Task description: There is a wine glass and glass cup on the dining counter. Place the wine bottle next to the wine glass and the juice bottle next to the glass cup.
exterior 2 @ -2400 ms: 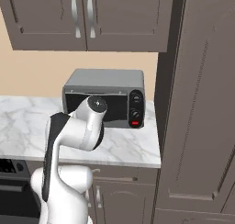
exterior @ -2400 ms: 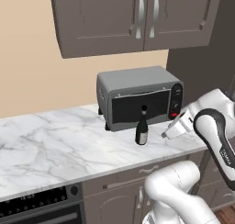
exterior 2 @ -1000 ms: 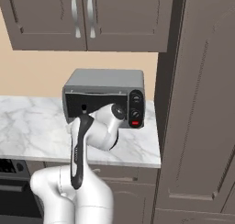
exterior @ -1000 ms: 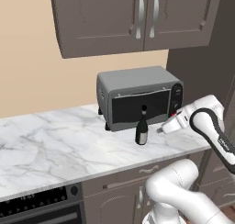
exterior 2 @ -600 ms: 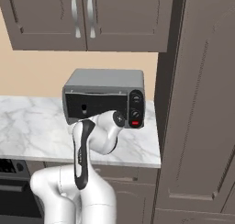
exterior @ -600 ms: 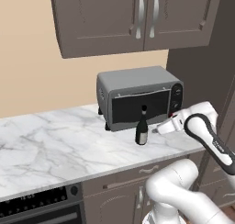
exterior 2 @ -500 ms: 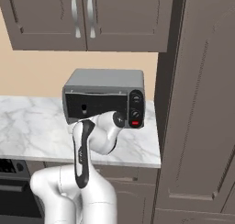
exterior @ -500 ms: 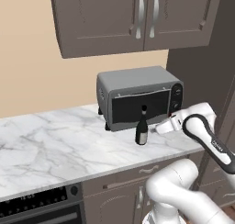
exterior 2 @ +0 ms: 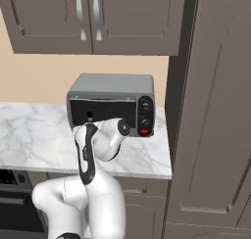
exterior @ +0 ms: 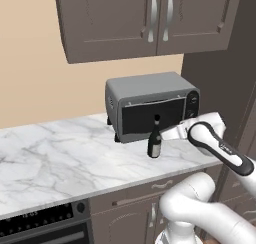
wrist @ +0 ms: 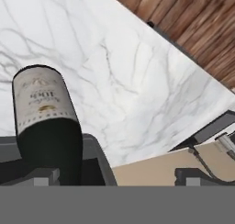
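White glossy arm [exterior: 200,208], rounded tube segments, thick curved lower links. Dark grey/black band along the forearm [exterior: 227,155] with small pale lettering, unreadable. Same dark strip on the arm's side in right base view [exterior 2: 84,152]. Small round dark joint cap [exterior 2: 123,128] with pale centre. Hand section pale grey-white. Fingers [wrist: 46,176] dark grey, blocky.

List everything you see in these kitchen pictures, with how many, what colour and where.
wine bottle: one, dark with pale label, upright on the worktop in front of the toaster oven.
toaster oven: one, grey with dark door, at the back of the worktop.
marble worktop: one, white with grey veins.
upper cabinets: grey-brown, above.
tall cabinet: one, grey-brown, right of the worktop.
oven: one, black, below left.
gripper: one, white, beside the bottle; fingers dark.
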